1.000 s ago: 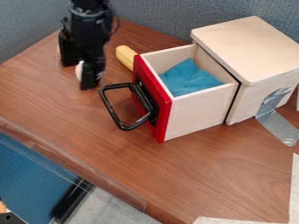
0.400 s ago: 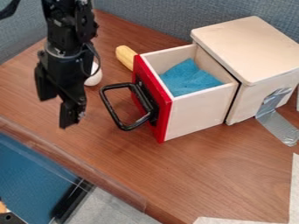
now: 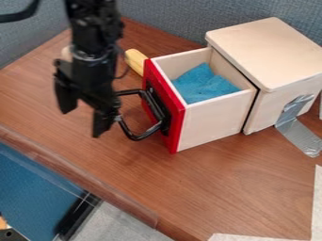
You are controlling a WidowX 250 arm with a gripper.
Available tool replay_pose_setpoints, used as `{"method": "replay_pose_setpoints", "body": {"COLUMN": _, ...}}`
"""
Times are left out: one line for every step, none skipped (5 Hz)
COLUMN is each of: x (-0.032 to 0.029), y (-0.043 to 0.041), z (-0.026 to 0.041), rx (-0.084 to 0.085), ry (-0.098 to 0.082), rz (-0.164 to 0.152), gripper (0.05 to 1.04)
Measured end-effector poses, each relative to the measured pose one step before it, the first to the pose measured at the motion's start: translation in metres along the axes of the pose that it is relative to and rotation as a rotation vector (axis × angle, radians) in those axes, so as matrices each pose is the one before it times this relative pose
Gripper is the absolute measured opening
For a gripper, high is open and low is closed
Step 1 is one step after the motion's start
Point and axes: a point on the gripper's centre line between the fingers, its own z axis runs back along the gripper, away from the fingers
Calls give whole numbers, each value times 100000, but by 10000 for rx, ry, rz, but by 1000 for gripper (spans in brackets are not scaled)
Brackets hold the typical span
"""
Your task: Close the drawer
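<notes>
The gripper (image 3: 82, 120) hangs at the left over the table, in front of the drawer, its two fingers spread with nothing between them. Its right finger overlaps the left edge of the black handle (image 3: 140, 136); I cannot tell whether they touch. The drawer (image 3: 213, 121) has a red front and pale wooden sides, and stands pulled out of the wooden box (image 3: 270, 52). A blue cloth (image 3: 202, 84) lies inside it.
A yellow object (image 3: 134, 61) lies behind the drawer's red front. Grey tape (image 3: 301, 134) runs from the box to the brown table (image 3: 220, 188). The table's front edge (image 3: 75, 172) slants across the lower left. Blue-grey partitions stand behind.
From the upper left, the gripper has come forward toward the table's front edge, then shifted right to the handle. Drawer and box have not moved.
</notes>
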Motion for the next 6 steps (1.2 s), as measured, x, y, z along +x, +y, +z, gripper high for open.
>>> {"method": "replay_pose_setpoints", "body": {"x": 2474, "y": -96, "z": -533, "rx": 271, "ry": 67, "rz": 387, "gripper": 1001}}
{"method": "replay_pose_setpoints", "body": {"x": 520, "y": 286, "z": -578, "rx": 482, "ry": 98, "rz": 48, "gripper": 1001}}
{"method": "replay_pose_setpoints", "body": {"x": 223, "y": -177, "z": 32, "rx": 227, "ry": -96, "rz": -68, "gripper": 1000}}
{"method": "replay_pose_setpoints", "body": {"x": 734, "y": -471, "z": -284, "rx": -111, "ry": 205, "rz": 228, "gripper": 1000}}
{"method": "replay_pose_setpoints", "body": {"x": 2320, "y": -1224, "z": 702, "rx": -389, "ry": 154, "rz": 341, "gripper": 1000}}
{"method": "replay_pose_setpoints", "body": {"x": 1967, "y": -217, "z": 661, "rx": -225, "ry": -279, "rz": 368, "gripper": 1000}}
